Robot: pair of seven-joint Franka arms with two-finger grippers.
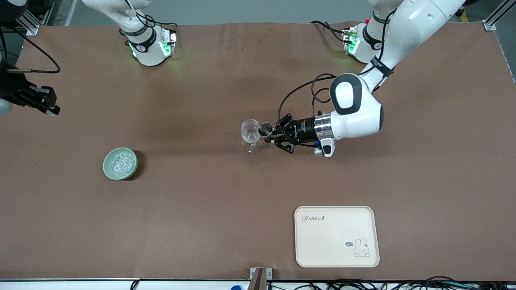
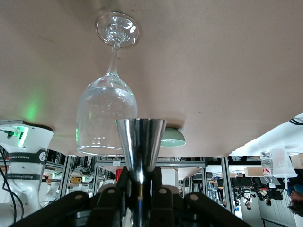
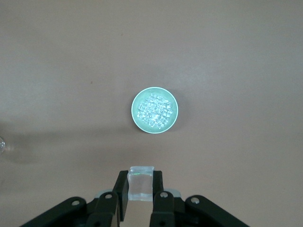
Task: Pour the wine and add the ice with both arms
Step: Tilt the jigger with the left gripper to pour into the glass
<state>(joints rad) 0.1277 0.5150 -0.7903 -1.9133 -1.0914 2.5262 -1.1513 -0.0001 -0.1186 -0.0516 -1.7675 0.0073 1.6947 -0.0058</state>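
Observation:
A clear stemmed glass [image 1: 251, 135] stands upright mid-table. My left gripper [image 1: 275, 135] is beside it, turned sideways, shut on a shiny metal jigger [image 1: 265, 129] whose mouth is at the glass's rim. In the left wrist view the jigger [image 2: 140, 144] sits between the fingers [image 2: 162, 196], next to the glass's cup [image 2: 106, 116]. I cannot make out any wine. The ice [image 1: 120, 161] is heaped in a pale green bowl [image 1: 108, 168] toward the right arm's end. My right gripper [image 3: 141, 178], high above the table near the bowl [image 3: 137, 124], is shut on a small clear block [image 3: 141, 183].
A cream tray [image 1: 336, 236] with a rabbit print lies near the table's front edge, toward the left arm's end. Both arm bases [image 1: 150, 46] stand along the edge farthest from the front camera. The right arm's hand [image 1: 40, 100] shows at the view's edge.

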